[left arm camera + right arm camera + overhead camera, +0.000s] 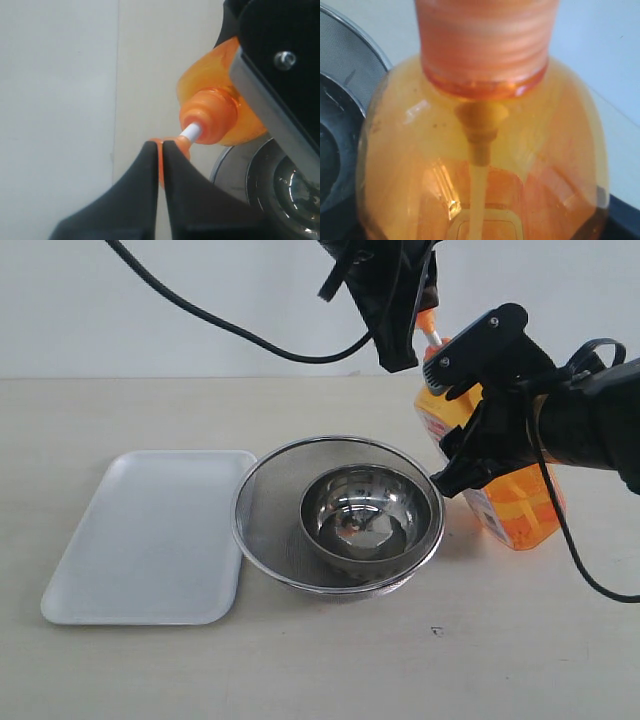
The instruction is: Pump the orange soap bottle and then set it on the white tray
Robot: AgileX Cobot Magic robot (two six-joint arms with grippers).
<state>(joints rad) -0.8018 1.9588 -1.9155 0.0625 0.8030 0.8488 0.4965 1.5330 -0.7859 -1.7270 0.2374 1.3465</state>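
Observation:
The orange soap bottle leans over the table at the right, its top toward the strainer. My right gripper is shut on its upper body, one black jaw on each side. The bottle's shoulder and collar fill the right wrist view, where the fingers are hidden. My left gripper comes down from above with its fingers shut. In the left wrist view its tips sit against the orange pump head on its white stem. The white tray lies flat at the left.
A round steel mesh strainer with a shiny steel bowl inside stands mid-table, between the tray and the bottle. A black cable hangs across the back. The right arm's cable loops down past the bottle.

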